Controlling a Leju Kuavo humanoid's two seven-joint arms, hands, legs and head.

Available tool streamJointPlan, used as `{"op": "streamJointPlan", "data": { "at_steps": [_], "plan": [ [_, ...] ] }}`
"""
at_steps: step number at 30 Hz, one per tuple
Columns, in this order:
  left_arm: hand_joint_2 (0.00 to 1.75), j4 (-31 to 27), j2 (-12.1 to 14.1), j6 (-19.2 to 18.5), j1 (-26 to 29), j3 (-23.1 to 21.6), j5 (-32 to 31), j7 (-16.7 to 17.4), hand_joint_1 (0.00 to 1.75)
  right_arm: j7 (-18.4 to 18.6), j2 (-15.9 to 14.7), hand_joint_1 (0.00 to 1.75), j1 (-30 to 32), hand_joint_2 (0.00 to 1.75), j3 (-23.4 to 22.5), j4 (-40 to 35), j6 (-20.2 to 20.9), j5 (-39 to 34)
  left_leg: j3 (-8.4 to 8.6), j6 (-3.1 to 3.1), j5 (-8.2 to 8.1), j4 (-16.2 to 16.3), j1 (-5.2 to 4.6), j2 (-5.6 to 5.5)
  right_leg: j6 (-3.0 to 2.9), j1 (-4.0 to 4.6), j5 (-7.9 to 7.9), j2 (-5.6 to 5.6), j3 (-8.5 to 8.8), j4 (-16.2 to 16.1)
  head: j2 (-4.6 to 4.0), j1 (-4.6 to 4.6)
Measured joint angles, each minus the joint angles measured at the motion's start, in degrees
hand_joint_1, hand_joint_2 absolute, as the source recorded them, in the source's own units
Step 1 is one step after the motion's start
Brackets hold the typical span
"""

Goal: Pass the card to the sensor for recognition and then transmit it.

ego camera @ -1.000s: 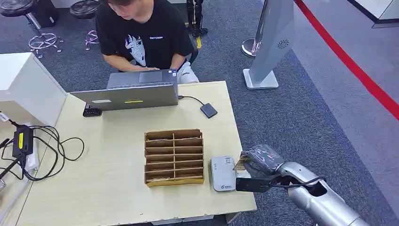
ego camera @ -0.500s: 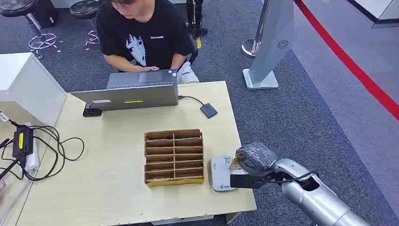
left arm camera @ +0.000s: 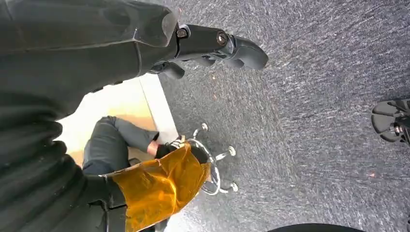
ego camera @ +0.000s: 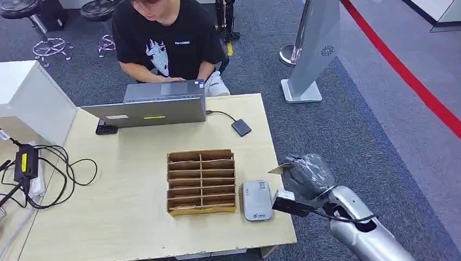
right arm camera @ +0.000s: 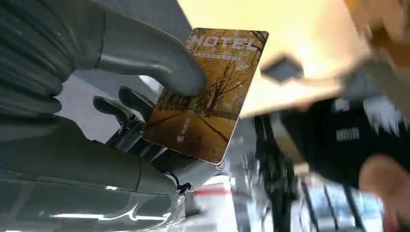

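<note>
1. Holding the card (right arm camera: 208,94), the right hand (ego camera: 307,174) hung off the table's right edge, just beside the sensor (ego camera: 256,199) and apart from it.
2. In the right wrist view the thick grey thumb pressed on the card's printed face, and the darker fingers (right arm camera: 126,118) backed it from behind: a firm pinch.
3. The card read "HOTEL" across one end, over a golden picture of trees along a path.
4. In the head view only a pale corner of the card poked out of the hand, pointing toward the table (ego camera: 125,212).
5. The sensor, a small grey-white box, lay flat on the table, just beside the right side of the brown cardboard organiser (ego camera: 201,182) with its rows of slots.
6. The left hand (left arm camera: 212,46) showed over grey carpet in its own wrist view, dark fingers spread open with nothing between them.
7. Across the table a person (ego camera: 168,41) in a black T-shirt sat at an open laptop (ego camera: 149,109).
8. A cable ran from the laptop to a small dark box (ego camera: 241,128) near the table's far right.
9. Black cables (ego camera: 49,174) looped at the table's left edge.
</note>
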Motion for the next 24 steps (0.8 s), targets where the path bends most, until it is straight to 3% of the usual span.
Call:
{"op": "streamJointPlan", "data": {
  "at_steps": [2,4,6,8,11,16,20,24],
  "plan": [
    [1.75,0.0,0.0,0.0,0.0,0.0,-0.6,0.0,0.00,0.0,0.8,1.75,0.0,1.75,-2.1,-2.9,-1.1,1.2,-0.03,0.00,0.00,0.0,0.00,0.07,0.00,0.00,0.01,0.05,0.00,0.0,0.00,0.00],
    [1.75,0.0,0.0,-0.3,-0.1,0.0,-1.2,0.0,0.00,0.5,1.7,1.75,-2.3,1.75,-2.8,-4.2,0.4,1.0,0.09,-0.01,0.01,0.0,0.00,0.21,0.00,0.00,0.03,0.18,-0.04,0.0,0.00,-0.02],
    [1.75,0.0,0.0,-0.5,-0.2,0.0,-2.0,0.0,0.00,0.5,2.7,1.75,-5.9,1.75,-2.7,-4.5,3.7,-0.1,0.01,0.02,0.04,0.0,0.00,0.22,0.02,0.00,0.07,0.19,0.04,0.1,0.00,0.02],
    [1.75,0.0,0.0,-1.2,-0.4,-0.2,-3.4,0.0,0.00,1.2,5.2,1.75,-13.9,1.75,-0.8,-2.5,9.4,-1.9,-0.03,-0.12,0.18,0.0,0.00,0.50,-0.09,0.00,0.30,0.55,-0.20,0.1,0.00,-0.02],
    [1.75,0.0,0.0,-2.0,-1.1,-1.4,-5.6,0.0,0.00,5.7,12.0,1.75,-28.6,1.75,3.4,5.4,14.7,-2.5,-0.03,-0.12,0.41,0.0,0.01,0.65,-0.10,0.00,0.48,0.74,-0.40,0.3,0.00,0.02],
    [1.75,0.0,0.0,-2.7,-2.1,-4.1,-7.1,0.2,0.00,13.3,25.8,1.75,-49.3,1.75,10.1,24.2,19.3,-0.8,-0.07,-0.28,0.64,0.0,0.10,0.45,-0.16,0.04,0.52,0.55,-0.63,0.5,0.00,0.00],
    [1.75,0.0,0.0,-3.9,-2.7,-6.2,-7.3,1.0,0.00,17.3,33.2,1.75,-57.3,1.75,12.7,35.8,21.9,-0.3,-0.16,-0.32,0.66,0.0,0.17,0.30,-0.16,0.09,0.51,0.42,-0.63,0.5,0.00,0.02],
    [1.75,0.0,-0.1,-4.7,-3.9,-8.6,-7.3,1.9,0.00,20.8,37.7,1.75,-61.6,1.75,14.4,45.8,22.8,1.2,-0.26,-0.32,0.66,0.0,0.17,0.20,-0.16,0.09,0.52,0.31,-0.56,0.3,0.00,0.04]
  ]
}}
